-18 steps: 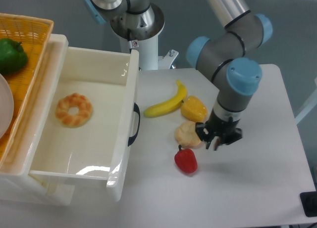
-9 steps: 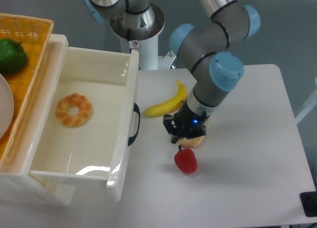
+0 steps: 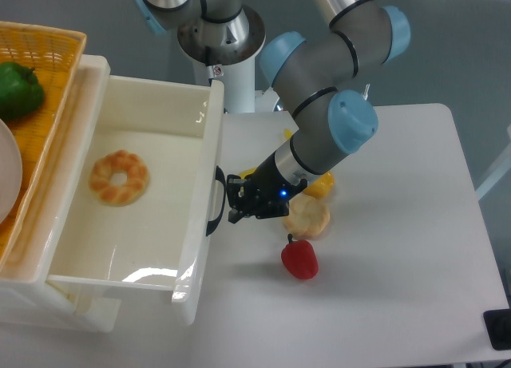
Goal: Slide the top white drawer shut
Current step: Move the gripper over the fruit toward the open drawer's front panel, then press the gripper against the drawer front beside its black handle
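One top white drawer (image 3: pixel 152 224) open; one donut (image 3: pixel 119 176) inside; gripper (image 3: pixel 233 202) beside handle.

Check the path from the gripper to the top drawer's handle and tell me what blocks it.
Nothing visible blocks it. The gripper sits just right of the black handle on the top white drawer, with only bare table between them. The red pepper and the pale lumpy item lie to the right of the gripper, off that path.

The arm (image 3: pixel 319 81) is built of thick matte grey cylindrical links joined at rounded housings with light blue end caps, one polished silver tube rising out of view. Its black gripper (image 3: pixel 235 200) shows a small blue light. A white column supports the silver, ringed base (image 3: pixel 219 33).
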